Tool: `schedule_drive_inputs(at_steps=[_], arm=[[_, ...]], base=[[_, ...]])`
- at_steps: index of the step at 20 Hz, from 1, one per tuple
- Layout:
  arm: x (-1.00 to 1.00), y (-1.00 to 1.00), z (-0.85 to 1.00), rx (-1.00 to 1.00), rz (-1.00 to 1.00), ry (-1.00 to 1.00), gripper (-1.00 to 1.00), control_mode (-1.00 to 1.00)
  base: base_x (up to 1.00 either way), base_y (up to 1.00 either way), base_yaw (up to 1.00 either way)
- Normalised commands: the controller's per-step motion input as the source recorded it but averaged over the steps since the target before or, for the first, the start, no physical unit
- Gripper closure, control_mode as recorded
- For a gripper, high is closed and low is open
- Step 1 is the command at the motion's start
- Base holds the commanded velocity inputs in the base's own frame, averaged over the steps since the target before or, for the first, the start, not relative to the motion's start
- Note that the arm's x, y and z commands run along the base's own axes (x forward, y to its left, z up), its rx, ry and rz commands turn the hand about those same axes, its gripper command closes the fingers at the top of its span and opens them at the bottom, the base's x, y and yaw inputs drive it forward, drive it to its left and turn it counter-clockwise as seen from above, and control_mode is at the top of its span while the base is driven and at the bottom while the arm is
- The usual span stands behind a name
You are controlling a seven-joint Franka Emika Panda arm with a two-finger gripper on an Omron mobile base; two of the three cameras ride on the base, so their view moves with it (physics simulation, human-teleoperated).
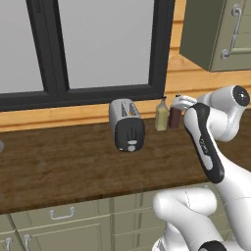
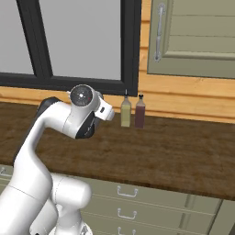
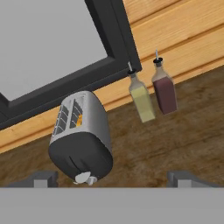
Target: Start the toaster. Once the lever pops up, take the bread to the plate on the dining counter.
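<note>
Toaster stands on the counter ahead of and just left of the wide-open, empty pincer, its black end panel and pale lever turned toward the fingertips, probably so the lever can be pressed, with 2 bottles further off to the right.

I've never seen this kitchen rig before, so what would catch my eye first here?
Likely the silver toaster, standing on the dark wood worktop below the black-framed window, its black end panel facing out. Just right of it, two bottles stand side by side by the wall: an olive bottle and a dark red bottle.
</note>
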Motion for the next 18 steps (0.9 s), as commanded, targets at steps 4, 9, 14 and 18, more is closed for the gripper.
schedule_drive_inputs(at_steps=[4, 9, 14, 18], arm=[[0.00, 0.00, 0.00, 0.00, 0.00, 0.00, -1.00, -1.00], [0.00, 0.00, 0.00, 0.00, 0.00, 0.00, -1.00, -1.00], [0.00, 0.00, 0.00, 0.00, 0.00, 0.00, -1.00, -1.00], [0.00, 0.00, 0.00, 0.00, 0.00, 0.00, -1.00, -1.00]], base=[[0.00, 0.00, 0.00], [0.00, 0.00, 0.00], [0.00, 0.00, 0.00], [0.00, 0.00, 0.00]])
